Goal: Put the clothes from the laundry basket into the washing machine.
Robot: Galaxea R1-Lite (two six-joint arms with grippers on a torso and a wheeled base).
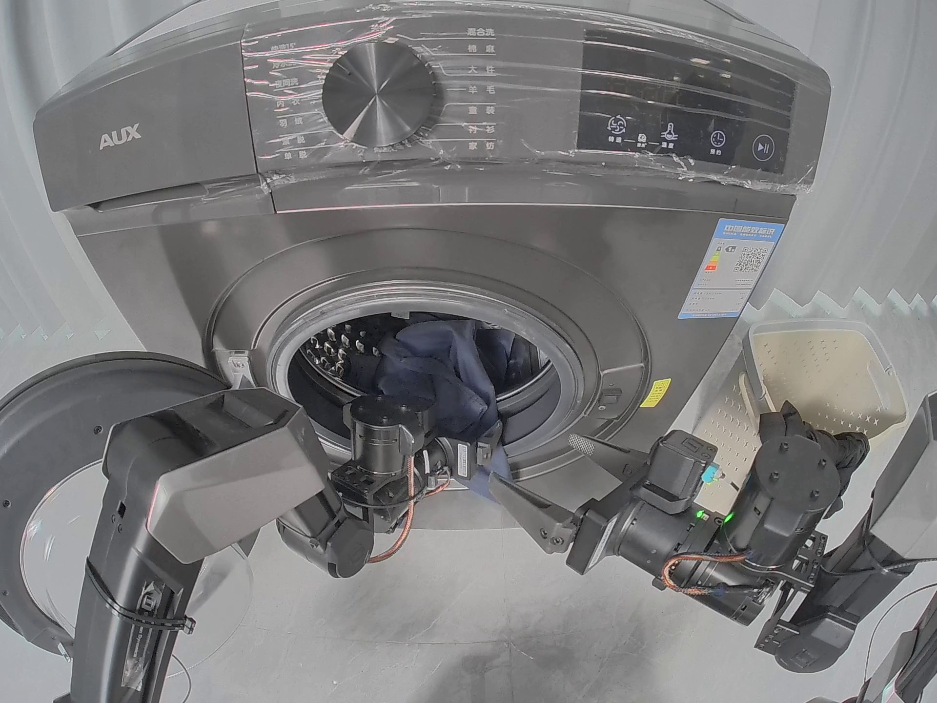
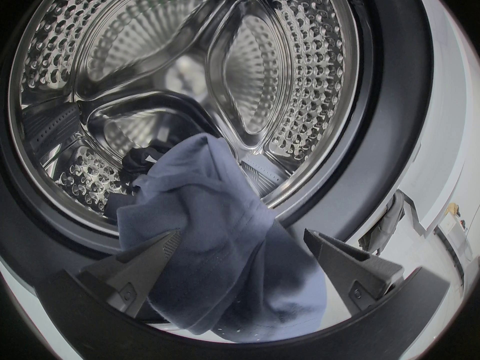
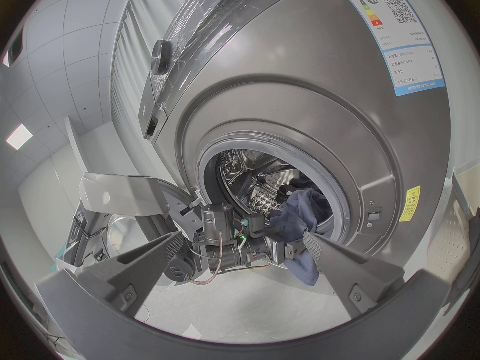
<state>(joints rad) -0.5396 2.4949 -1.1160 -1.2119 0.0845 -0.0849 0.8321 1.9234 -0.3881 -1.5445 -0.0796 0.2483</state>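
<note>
Navy-blue cloth (image 2: 220,186) is spilling out of the drum (image 2: 305,76) of the washing machine (image 1: 439,246). It is draping over the port's lower rim and between the fingers of the left claw (image 2: 241,233), which is standing wide open there, gripping nothing. Deeper in, beyond that claw, a darker garment (image 2: 137,158) is lying largely hidden behind the blue cloth. The right claw (image 1: 535,461) is hanging just beside the left one, outside the port, spread wide and empty. Behind its arm a cream perforated laundry basket (image 1: 830,373) is sitting beside the machine, its inside partly blocked from sight. The door (image 1: 59,461) is standing open on the left claw's outer side. Above the claws, a blue-and-white label (image 1: 732,268) and a yellow sticker (image 1: 656,392) are showing print too small to make out.
</note>
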